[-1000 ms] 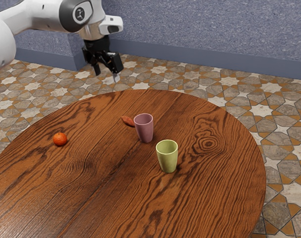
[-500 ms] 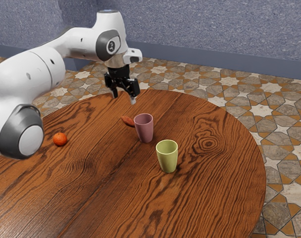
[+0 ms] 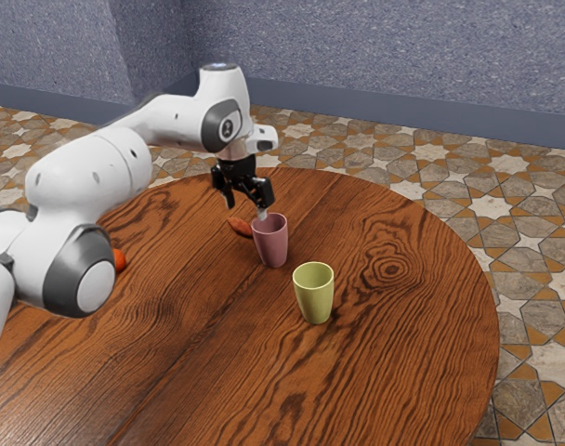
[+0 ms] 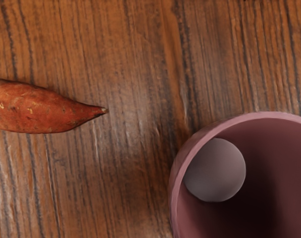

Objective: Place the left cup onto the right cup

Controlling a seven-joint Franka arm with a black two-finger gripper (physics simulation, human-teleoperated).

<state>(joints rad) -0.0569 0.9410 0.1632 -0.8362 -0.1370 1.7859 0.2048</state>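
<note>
The pink cup [image 3: 269, 240] stands upright near the table's middle, and the wrist view looks down into its open mouth [image 4: 269, 198]. The green cup [image 3: 313, 291] is upright just to the exterior view's right of it and nearer the camera. My gripper [image 3: 248, 206] hangs open just above the pink cup's rim on the side toward the exterior view's left. One fingertip [image 3: 262, 215] is close over that rim. Nothing is held between the fingers.
A sweet potato [image 3: 238, 224] [image 4: 41, 111] lies on the round wooden table [image 3: 403, 353] right beside the pink cup, under my hand. An orange [image 3: 121, 260] peeks out from behind my arm at the exterior view's left.
My arm has swung from beyond the table's far edge toward the exterior view's right and downward, bringing the open gripper to the pink cup's rim. Neither cup has moved.
</note>
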